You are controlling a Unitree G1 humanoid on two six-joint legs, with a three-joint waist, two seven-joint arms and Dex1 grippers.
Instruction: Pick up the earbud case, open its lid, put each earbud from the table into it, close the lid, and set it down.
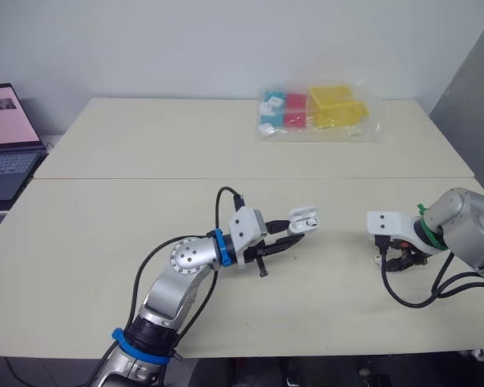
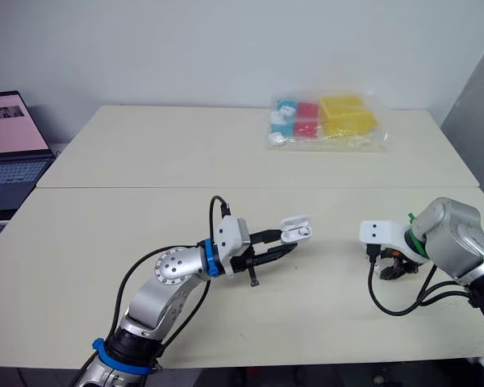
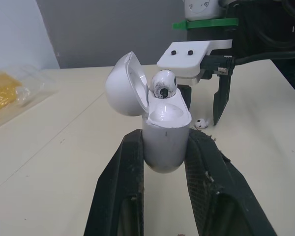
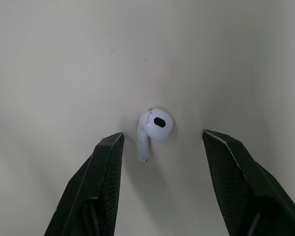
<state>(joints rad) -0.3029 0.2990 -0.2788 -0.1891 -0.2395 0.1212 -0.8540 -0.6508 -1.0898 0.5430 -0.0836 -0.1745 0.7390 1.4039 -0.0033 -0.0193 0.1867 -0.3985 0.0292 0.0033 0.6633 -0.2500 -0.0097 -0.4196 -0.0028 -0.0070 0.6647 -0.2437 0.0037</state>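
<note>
Left gripper (image 1: 298, 228) clamps the white earbud case (image 3: 165, 147) between both fingers, clear of the table (image 1: 145, 242), lid (image 3: 125, 83) swung open (one earbud (image 3: 163, 84) sits inside). To its right, the right gripper (image 4: 162, 133) is partly open and holds nothing, its fingers flanking the second earbud (image 4: 155, 125), which lies on the tabletop.

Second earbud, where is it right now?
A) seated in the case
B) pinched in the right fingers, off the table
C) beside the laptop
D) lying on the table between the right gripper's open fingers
D: the right wrist view shows the earbud lying on the table between the right gripper's open fingers, neither touching it; the other earbud sits in the open case held by the left gripper.
</note>
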